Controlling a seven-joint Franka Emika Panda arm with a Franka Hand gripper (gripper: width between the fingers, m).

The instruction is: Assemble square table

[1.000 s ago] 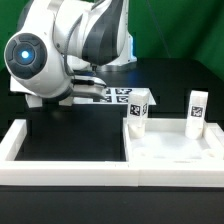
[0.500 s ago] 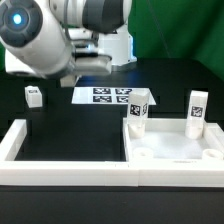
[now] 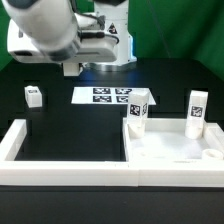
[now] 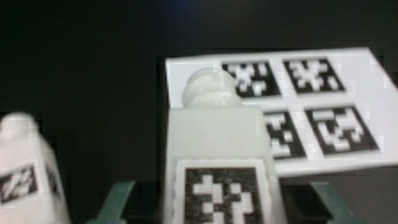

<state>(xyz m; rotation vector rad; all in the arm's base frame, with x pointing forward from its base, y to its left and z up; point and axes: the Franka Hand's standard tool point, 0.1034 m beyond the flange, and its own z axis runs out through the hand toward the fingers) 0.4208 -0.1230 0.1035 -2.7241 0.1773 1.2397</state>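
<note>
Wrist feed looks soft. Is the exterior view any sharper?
Wrist view: soft throughout; the leg in the gripper looms large, its tag smeared, the marker board tags readable. Exterior view: the arm is blurred up close; the square table slab and its standing legs are crisper, evenly lit, no obvious glare.

We are in a robot lab.
We see a robot arm (image 3: 45,35), a black table (image 3: 60,140), a marker board (image 3: 108,95) and green cloth (image 3: 175,30).

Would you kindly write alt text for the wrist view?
A white tagged leg block, held in the gripper, fills the middle, in front of the marker board and its four tags. A second leg block shows beside it.
</note>
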